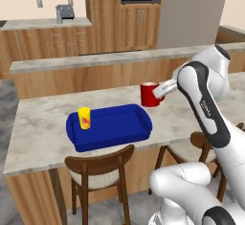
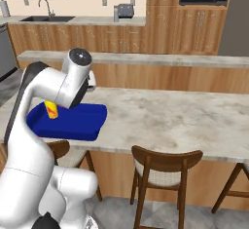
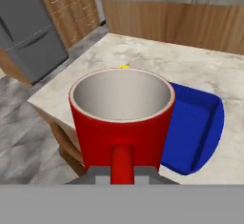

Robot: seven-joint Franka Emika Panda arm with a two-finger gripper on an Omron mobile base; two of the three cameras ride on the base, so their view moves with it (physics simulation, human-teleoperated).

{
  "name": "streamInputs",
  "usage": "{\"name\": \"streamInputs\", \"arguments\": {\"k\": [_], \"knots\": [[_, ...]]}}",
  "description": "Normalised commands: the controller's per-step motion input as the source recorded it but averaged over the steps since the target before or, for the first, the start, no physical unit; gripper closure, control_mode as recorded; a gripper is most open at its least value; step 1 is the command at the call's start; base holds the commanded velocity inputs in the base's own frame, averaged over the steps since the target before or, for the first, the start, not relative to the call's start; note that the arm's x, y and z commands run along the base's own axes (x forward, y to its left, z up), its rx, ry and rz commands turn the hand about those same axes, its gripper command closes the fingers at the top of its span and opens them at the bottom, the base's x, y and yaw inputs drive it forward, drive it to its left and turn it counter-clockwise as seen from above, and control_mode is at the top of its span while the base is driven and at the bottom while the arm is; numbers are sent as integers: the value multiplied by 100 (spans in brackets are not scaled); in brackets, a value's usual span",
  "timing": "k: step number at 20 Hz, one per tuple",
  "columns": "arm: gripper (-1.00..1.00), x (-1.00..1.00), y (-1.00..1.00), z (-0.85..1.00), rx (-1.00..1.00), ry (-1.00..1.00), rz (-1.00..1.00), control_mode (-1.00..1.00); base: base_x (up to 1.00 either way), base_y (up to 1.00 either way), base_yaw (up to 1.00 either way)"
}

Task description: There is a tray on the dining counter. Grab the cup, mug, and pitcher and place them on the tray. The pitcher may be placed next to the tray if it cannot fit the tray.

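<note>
The jaws are closed on the handle of the red mug [image 3: 122, 123], whose open mouth stands directly ahead of them, seemingly held above the table [image 1: 43, 128]. Beyond the mug lies the blue tray [image 3: 200, 123], the yellow cup [image 1: 84, 118] already inside. Rigid, light, glossy: the thin handle may let it swing.

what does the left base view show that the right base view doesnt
Left base view: the red mug held up at the gripper by its handle side, beyond the tray's right end, and the whole yellow cup standing in the tray's left part. Right base view: a sink faucet and the counter's long bare stretch to the right. Both: the blue tray on the dining counter, the toaster, and wooden chairs.
</note>
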Motion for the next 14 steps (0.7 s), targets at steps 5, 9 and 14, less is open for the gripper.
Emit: {"name": "streamInputs", "arguments": {"k": [5, 9, 14], "knots": [[100, 71, 30, -57, 0, 3, 21, -100, 0, 0, 0], [100, 77, 26, -64, 0, 3, 20, -100, 0, 0, 0], [100, 67, 19, -57, 0, 6, 19, -100, 0, 0, 0]]}}
